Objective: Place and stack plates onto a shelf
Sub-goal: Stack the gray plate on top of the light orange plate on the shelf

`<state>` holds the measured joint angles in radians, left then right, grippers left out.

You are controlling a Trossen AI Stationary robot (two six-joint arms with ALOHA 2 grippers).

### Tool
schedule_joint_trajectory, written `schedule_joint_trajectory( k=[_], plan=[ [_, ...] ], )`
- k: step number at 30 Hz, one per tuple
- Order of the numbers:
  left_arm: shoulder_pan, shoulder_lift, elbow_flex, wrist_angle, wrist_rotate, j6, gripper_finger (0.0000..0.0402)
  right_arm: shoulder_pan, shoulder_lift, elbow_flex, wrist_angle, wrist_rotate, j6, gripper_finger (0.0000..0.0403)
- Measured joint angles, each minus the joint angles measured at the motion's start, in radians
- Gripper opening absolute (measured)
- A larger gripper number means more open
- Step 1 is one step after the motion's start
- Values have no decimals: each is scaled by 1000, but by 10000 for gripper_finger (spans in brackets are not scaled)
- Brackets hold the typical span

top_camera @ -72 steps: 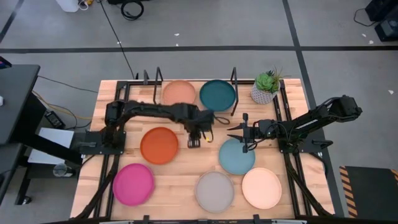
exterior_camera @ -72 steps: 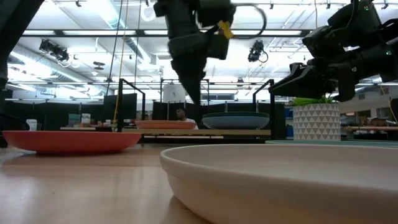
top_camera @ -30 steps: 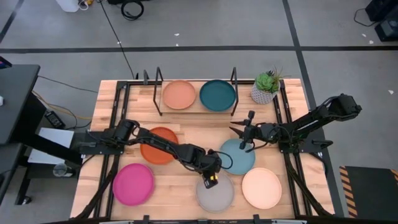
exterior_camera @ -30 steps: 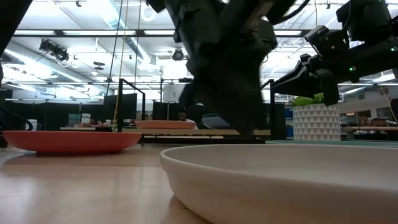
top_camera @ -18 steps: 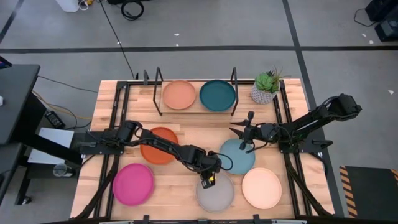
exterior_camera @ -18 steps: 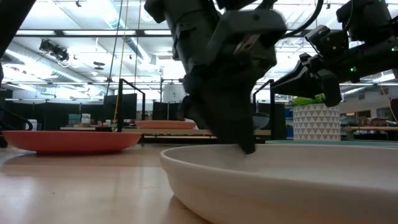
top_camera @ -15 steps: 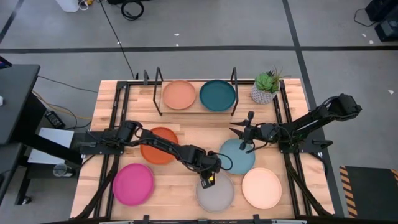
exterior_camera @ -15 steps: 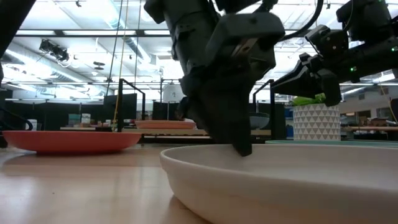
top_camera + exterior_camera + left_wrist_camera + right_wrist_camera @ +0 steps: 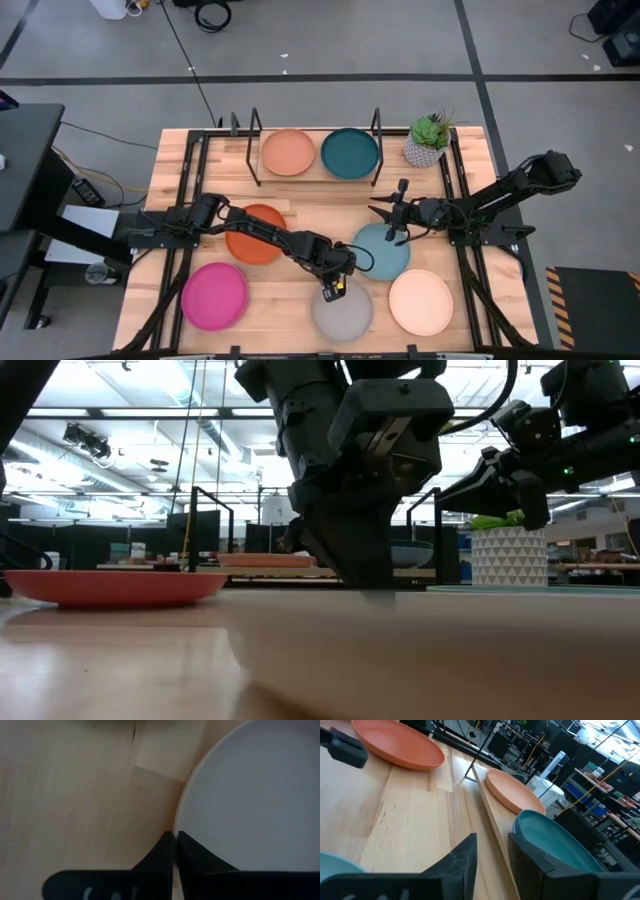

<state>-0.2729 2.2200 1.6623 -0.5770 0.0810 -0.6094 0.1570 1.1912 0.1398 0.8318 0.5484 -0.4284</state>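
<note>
Item: left gripper [image 9: 334,289], at the far rim of the grey plate [image 9: 343,309], fingers [image 9: 168,851] pinched tight on that rim, with only a thin edge between them. Plate lies on the bench [image 9: 200,150], front centre.

Item: right gripper [image 9: 384,209], waiting over the light blue plate [image 9: 383,253], fingers [image 9: 461,854] narrowly parted, holding nothing.

Item: shelf [image 9: 318,172], along the far edge of the bench; salmon plate [image 9: 288,152] and dark teal plate [image 9: 349,152] on it, side by side.

Loose stock on the bench: orange plate [image 9: 250,234], magenta plate [image 9: 213,296], cream plate [image 9: 421,302]. Potted plant [image 9: 427,140] just beside the shelf's right end.

Risks, judged:
1. Grip is at 1 edge only; on lifting, the plate may droop, pivot or slip out.
2. A tilted plate could clip the light blue plate close by.
3. The carry to the shelf passes near the right gripper; contact could knock the plate loose.
4. Set down off-centre on a shelf plate, it may slide off.
</note>
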Motion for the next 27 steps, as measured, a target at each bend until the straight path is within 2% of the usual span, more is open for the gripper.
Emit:
schedule_joint_trajectory(
  k=[5,9,12,15,18,24,27],
  plan=[
    [18,0,30,-21,92,11,12,0,0,0,-2,0,7,115],
    [29,0,101,-158,108,57,12,0,0,0,-3,0,7,115],
    [38,0,183,-325,55,107,12,0,0,0,-3,0,7,115],
    [51,0,258,-494,-44,157,12,0,0,0,-3,-1,9,115],
    [76,-2,315,-601,-115,200,12,0,0,0,-3,-1,10,115],
    [150,-2,338,-801,-189,292,12,0,0,0,-16,-1,16,115],
    [195,-2,338,-842,-205,349,12,0,0,0,-31,-2,25,115]
  ],
)
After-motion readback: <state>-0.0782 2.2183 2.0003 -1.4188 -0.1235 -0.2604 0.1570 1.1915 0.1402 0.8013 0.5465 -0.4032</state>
